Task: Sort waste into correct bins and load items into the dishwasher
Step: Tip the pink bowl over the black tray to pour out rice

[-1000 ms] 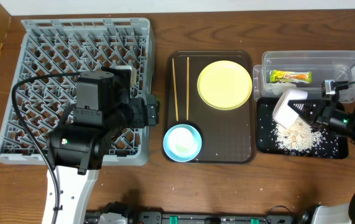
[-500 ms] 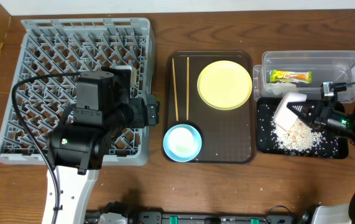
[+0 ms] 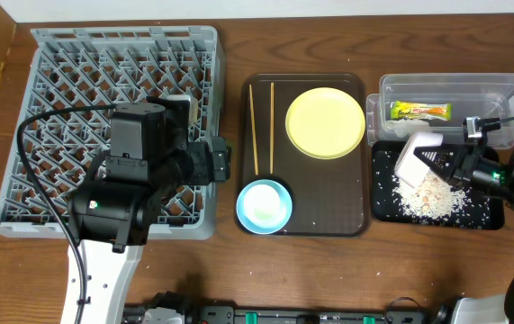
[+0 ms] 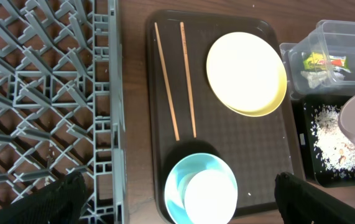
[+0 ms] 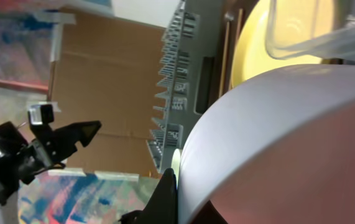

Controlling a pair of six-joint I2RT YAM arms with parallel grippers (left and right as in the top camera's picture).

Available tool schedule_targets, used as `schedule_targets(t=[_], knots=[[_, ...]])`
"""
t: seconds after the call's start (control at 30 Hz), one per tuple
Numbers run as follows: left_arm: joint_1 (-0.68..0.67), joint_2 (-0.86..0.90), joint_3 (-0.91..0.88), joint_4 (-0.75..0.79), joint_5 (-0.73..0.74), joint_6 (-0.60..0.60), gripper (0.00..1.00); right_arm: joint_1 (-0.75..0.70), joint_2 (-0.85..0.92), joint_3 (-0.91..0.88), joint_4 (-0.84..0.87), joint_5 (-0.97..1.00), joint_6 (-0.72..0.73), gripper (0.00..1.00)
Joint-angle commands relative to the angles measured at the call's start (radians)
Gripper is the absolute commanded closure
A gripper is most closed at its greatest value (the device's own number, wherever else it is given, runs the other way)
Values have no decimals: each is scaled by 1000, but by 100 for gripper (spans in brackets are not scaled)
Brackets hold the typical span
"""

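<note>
- Dish rack (image 3: 121,126), 9 o'clock: no dishes visible in it, but your left arm covers its 4 o'clock part.
- Left gripper (image 3: 216,162): at the rack's 3 o'clock edge, fingers wide apart, holding nothing.
- Brown tray (image 3: 329,220), centre: chopsticks (image 3: 262,126), yellow plate (image 3: 325,121) at 1 o'clock, and light blue bowl (image 3: 264,205) at 7 o'clock with a small white bowl (image 4: 209,190) nested inside. None is loaded yet.
- 3 o'clock: snack wrapper (image 3: 421,112) lies in the clear tub (image 3: 500,90), rice scraps (image 3: 423,193) in the black tray (image 3: 482,214).
- Right gripper (image 3: 450,165): clamped on a tilted white cup (image 3: 417,155) over that tray.
- Hidden: the cup's inside is out of view, so you can't tell if it's emptied. The tissue is visible in the clear tub.
</note>
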Motion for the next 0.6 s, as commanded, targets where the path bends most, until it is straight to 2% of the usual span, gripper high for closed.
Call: schedule_targets(t=[0.0, 0.1, 0.13, 0.17, 0.2, 0.3, 0.37, 0.4, 0.47, 0.53, 0.57], knots=[[-2, 2, 19, -2, 13, 13, 3, 6, -6, 2, -4, 181, 193, 99], [-2, 2, 19, -2, 13, 13, 3, 15, -6, 2, 37, -108, -48, 99], [-2, 2, 19, -2, 13, 13, 3, 16, -6, 5, 36, -95, -24, 99], [-2, 2, 19, -2, 13, 13, 3, 14, -6, 8, 35, 32, 119, 99], [-2, 2, 19, -2, 13, 13, 3, 14, -6, 7, 34, 101, 183, 99], [-2, 2, 19, -2, 13, 13, 3, 27, -6, 8, 55, -55, 3, 99], [-2, 2, 19, -2, 13, 13, 3, 35, -6, 9, 45, 128, 226, 99], [-2, 2, 19, -2, 13, 13, 3, 35, -6, 8, 43, 126, 227, 99], [-2, 2, 19, -2, 13, 13, 3, 43, -6, 9, 91, -40, 98, 99], [-2, 2, 19, -2, 13, 13, 3, 54, -6, 10, 64, 78, 280, 99], [-2, 2, 19, -2, 13, 13, 3, 60, -6, 11, 68, 88, 286, 99]])
